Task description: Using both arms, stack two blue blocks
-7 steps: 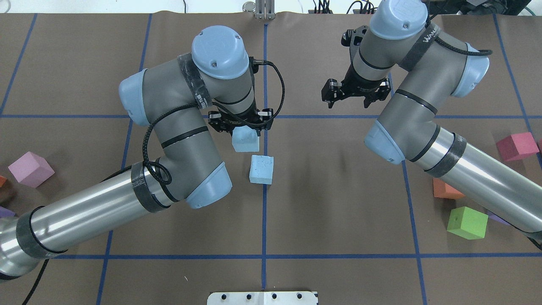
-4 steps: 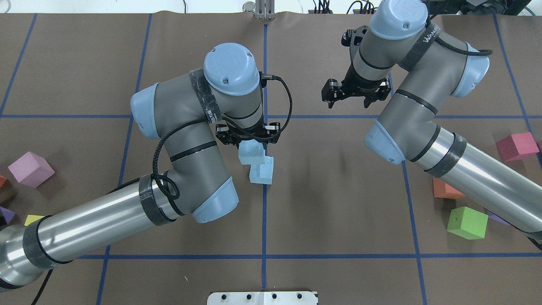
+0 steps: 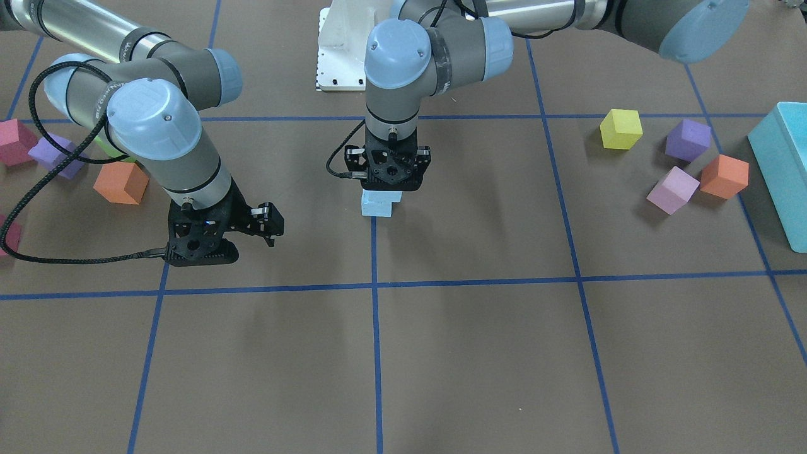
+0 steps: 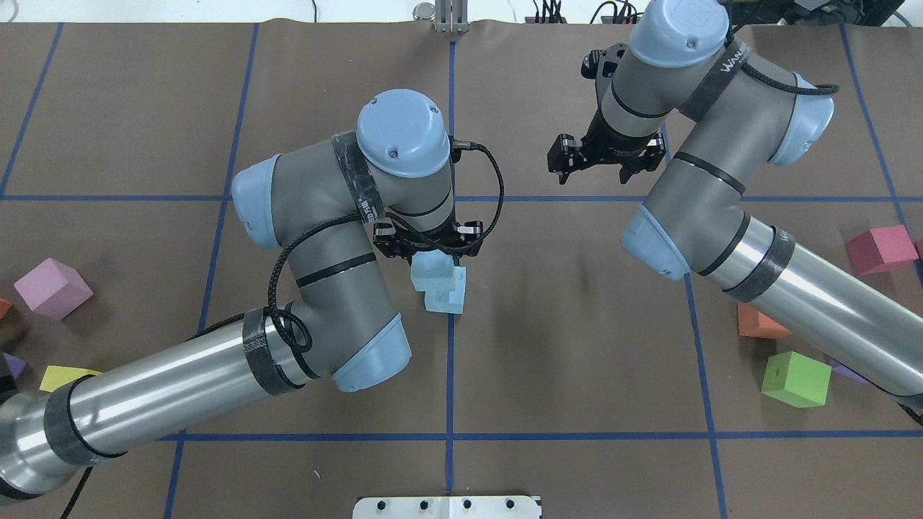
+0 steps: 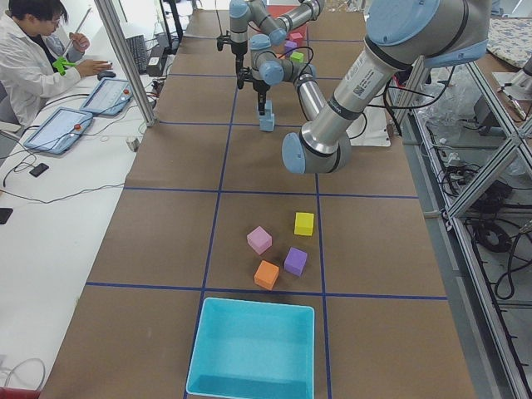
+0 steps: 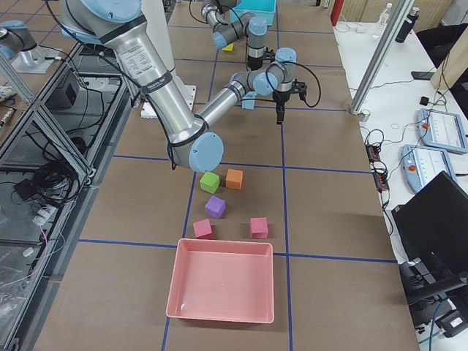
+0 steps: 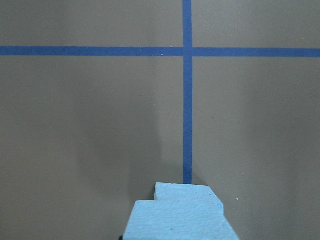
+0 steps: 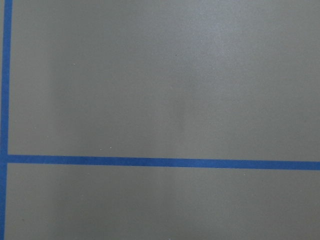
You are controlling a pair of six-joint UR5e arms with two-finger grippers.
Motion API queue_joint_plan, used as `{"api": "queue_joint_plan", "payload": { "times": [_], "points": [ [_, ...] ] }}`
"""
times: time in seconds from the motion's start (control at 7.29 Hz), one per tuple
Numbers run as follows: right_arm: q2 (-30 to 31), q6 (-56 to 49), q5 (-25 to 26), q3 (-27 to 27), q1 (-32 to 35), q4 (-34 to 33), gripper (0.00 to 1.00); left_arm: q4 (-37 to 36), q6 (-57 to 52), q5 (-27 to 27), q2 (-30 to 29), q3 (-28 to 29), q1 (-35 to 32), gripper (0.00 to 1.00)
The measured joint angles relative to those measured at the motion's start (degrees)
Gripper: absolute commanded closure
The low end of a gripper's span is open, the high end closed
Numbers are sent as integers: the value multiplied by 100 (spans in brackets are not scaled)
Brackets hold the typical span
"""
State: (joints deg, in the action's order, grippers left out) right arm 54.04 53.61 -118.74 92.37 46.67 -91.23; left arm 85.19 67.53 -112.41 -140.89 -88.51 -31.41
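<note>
So in the overhead view we're seeing the left gripper [image 4: 429, 249] clamped on the top blue block [image 4: 433, 270]. A second ago it was carrying that block up around 11 o'clock from the bottom blue block [image 4: 451, 303], clear of it. Half a second ago it was already overlapping it. Now the left arm [image 4: 324, 216] has slid further toward 4 o'clock and the held block is covering most of the other one.

It's not lined up though. The top block is sitting off toward 10 o'clock, so the bottom one's 4 o'clock corner is poking out. The front view shows the same stepped look, top block [image 3: 388, 196] over bottom block [image 3: 376, 210]. We can't tell whether they're actually touching yet.

The left wrist camera is showing the held block [image 7: 180, 222] close up, with the bottom one [image 7: 182, 191] peeking out past it.

The bottom block hasn't budged; it's lying on the table [image 4: 577, 346] near the middle, right against the centre tape line [image 4: 450, 375].

The right gripper [image 4: 604, 167] is hanging at about 2 o'clock from the blocks, fingers spread and holding nothing, same spot as before.
</note>
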Motion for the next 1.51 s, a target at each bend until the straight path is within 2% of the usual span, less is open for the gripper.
{"api": "queue_joint_plan", "payload": {
  "times": [0.27,1.1,1.51],
  "points": [
    [1,2,0,0,0,6,0,36,-9,0,0,5,6,3],
    [-3,2,0,0,0,5,0,51,-10,70,3,-37,6,2],
    [-12,2,0,18,0,11,0,32,-51,28,51,-300,-34,2]
  ]
}}
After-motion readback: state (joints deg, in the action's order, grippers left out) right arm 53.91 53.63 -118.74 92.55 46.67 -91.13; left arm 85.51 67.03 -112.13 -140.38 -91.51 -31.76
